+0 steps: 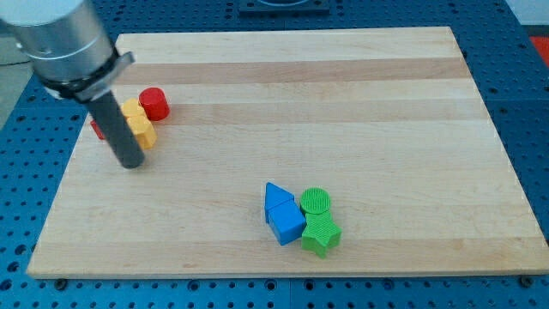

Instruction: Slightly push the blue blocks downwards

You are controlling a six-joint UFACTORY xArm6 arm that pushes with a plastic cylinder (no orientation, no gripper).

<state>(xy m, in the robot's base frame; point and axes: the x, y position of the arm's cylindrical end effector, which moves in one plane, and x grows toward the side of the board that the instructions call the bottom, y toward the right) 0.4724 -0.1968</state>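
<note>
Two blue blocks sit low in the middle of the board: a blue triangle and, touching it just below, a blue cube. My tip is far to their upper left, at the left side of the board. It stands just below and left of a yellow block, apart from the blue blocks.
A green cylinder and a green star touch the blue blocks on their right. A red cylinder sits right of the yellow block. A red block is partly hidden behind the rod. The wooden board lies on a blue perforated table.
</note>
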